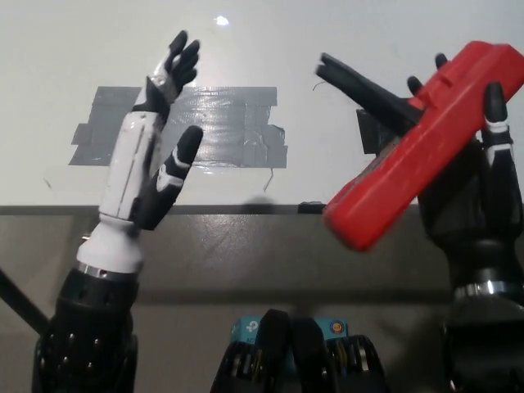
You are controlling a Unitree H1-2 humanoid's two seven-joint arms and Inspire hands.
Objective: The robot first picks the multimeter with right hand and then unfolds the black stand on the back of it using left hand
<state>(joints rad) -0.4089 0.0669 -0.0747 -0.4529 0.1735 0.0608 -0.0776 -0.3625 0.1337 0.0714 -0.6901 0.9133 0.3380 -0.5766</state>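
My black right hand (pixel 479 192) is shut on the red multimeter (pixel 426 135), holding it raised close to the camera and tilted, its lower end pointing down-left. A black stand (pixel 364 94) sticks out from the multimeter toward the upper left, standing away from the red body. My white left hand (pixel 151 155) is raised at the left with its fingers apart, holding nothing. It is well apart from the multimeter.
A patch of grey tape (pixel 229 131) lies on the white table (pixel 270 49). A small black square mark (pixel 372 131) sits on the table behind the multimeter. The table's front edge (pixel 246 210) runs across the middle of the view.
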